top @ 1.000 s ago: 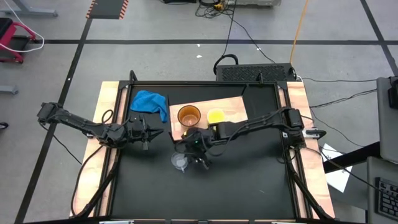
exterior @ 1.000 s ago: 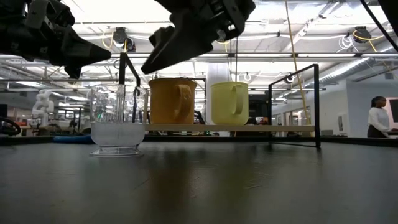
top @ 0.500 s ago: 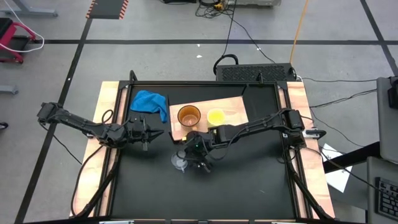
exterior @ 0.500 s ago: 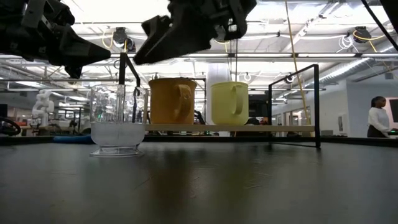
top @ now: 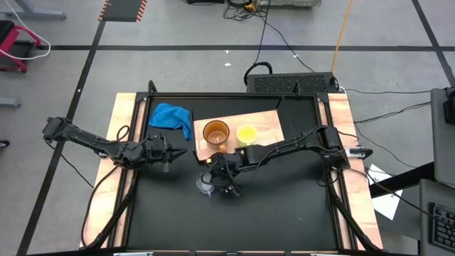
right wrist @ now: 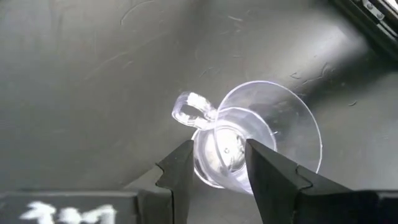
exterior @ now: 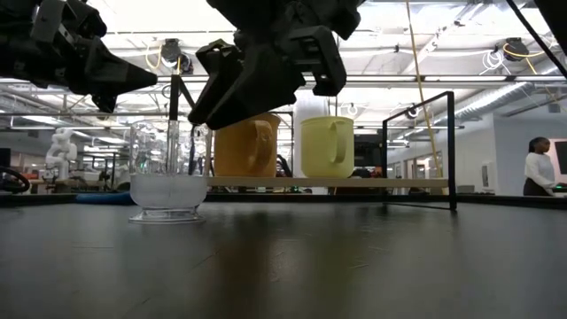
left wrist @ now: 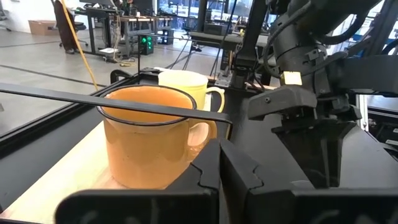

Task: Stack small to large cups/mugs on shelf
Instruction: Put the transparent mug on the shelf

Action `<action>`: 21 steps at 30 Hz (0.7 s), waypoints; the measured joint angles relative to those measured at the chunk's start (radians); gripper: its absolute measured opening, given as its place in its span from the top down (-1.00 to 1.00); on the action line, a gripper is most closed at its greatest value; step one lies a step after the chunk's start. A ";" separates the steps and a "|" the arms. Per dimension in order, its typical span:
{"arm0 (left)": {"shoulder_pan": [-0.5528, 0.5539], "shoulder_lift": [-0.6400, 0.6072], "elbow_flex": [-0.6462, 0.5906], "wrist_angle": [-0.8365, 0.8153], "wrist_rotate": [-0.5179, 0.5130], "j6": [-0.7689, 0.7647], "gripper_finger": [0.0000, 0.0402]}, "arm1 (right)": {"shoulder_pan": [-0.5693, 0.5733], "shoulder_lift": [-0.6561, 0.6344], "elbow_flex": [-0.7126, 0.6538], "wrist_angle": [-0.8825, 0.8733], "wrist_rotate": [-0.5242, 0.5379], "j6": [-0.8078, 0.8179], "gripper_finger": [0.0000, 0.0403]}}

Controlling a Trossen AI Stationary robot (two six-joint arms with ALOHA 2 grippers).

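Observation:
The small clear glass cup (right wrist: 249, 140) stands upright on its wide base on the black table, nearer than the light-wood shelf board (top: 263, 121); it also shows in the low view (exterior: 168, 173). The orange-brown mug (top: 215, 133) and the yellow mug (top: 247, 133) stand side by side on the board. My right gripper (right wrist: 217, 165) is open and points down just above the glass cup, touching nothing; in the high view it (top: 215, 180) hangs over the cup (top: 205, 186). My left gripper (left wrist: 219, 163) is shut and empty, left of the mugs (top: 169, 152).
A blue cloth (top: 173, 117) lies at the far left, beside the board. A black metal frame (exterior: 452, 146) runs around the table. Bare black table lies toward the near edge and the right. A person (exterior: 536, 168) stands far off in the room.
My right gripper has gone down and a little toward the table's near-left, toward the glass cup, and has tipped its fingers more steeply downward. The cup and both mugs have stayed where they were.

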 joint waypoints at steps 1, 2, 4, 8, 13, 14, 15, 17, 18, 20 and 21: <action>0.000 0.000 0.000 -0.001 0.000 0.000 0.95 | 0.000 0.000 0.000 0.002 0.000 0.000 0.33; 0.000 0.000 0.000 -0.003 0.000 0.000 0.93 | 0.000 0.000 0.000 0.003 0.000 -0.002 0.33; 0.000 0.000 0.000 -0.004 0.000 0.000 0.89 | 0.000 0.002 0.000 0.005 0.000 -0.009 0.33; 0.000 0.000 0.000 -0.005 0.000 0.001 0.84 | 0.000 0.009 0.000 0.026 0.001 -0.018 0.33; 0.000 0.000 0.000 -0.018 0.000 -0.001 0.85 | 0.000 0.020 0.000 0.047 0.026 -0.025 0.36; 0.000 0.000 0.000 -0.019 0.000 -0.001 0.85 | 0.000 0.028 0.000 0.047 0.027 -0.026 0.37; 0.000 0.000 0.000 -0.020 0.000 -0.002 0.84 | 0.000 0.035 0.000 0.060 0.026 -0.026 0.38; 0.000 0.000 0.000 -0.021 0.001 -0.002 0.84 | 0.000 0.041 0.000 0.048 0.027 -0.026 0.41; 0.000 0.000 0.000 -0.021 0.001 -0.002 0.84 | 0.000 0.047 0.000 0.050 0.027 -0.026 0.42; 0.000 0.000 0.000 -0.026 0.001 -0.001 0.84 | -0.001 0.051 0.000 0.065 0.027 -0.026 0.44; 0.000 0.000 0.000 -0.027 0.001 -0.001 0.84 | -0.001 0.051 0.000 0.059 0.027 -0.025 0.45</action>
